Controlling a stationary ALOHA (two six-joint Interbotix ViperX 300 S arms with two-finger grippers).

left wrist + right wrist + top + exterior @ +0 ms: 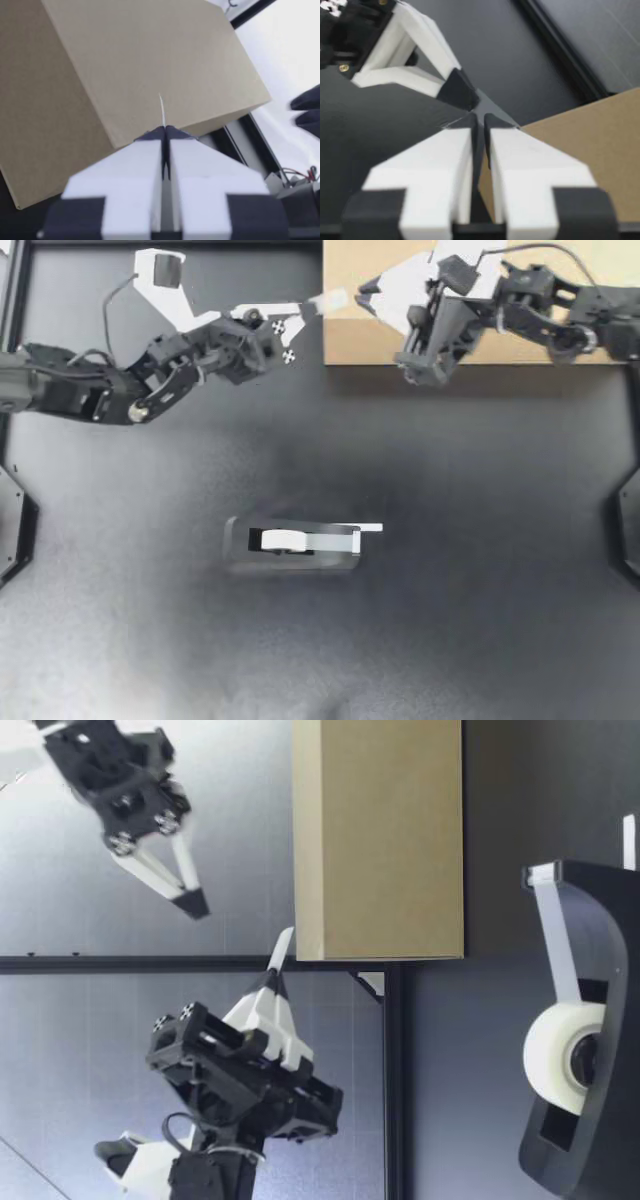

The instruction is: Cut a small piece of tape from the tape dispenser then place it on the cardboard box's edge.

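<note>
Pinching with left claw (308, 309), fingers pressed together, one tape piece (332, 301); free end over the corner edge of the one cardboard box (350, 340). Contact with box hard to make out; only an edge-on sliver in left wrist view. Box cut off by top view's edge, partly covered by right arm (540, 310). Right claw (364, 288) pressed together above box. One tape dispenser (300, 555), one roll (280, 539), mid-bench (480, 540), well apart from both claws.

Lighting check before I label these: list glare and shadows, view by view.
Top view: soft glare on the table around the tape dispenser; the cardboard box throws a shadow onto the table beside it. Low view: bright backdrop, dark dispenser. Left wrist view: one box face lit, the adjoining one darker; the piece of tape catches light.
</note>
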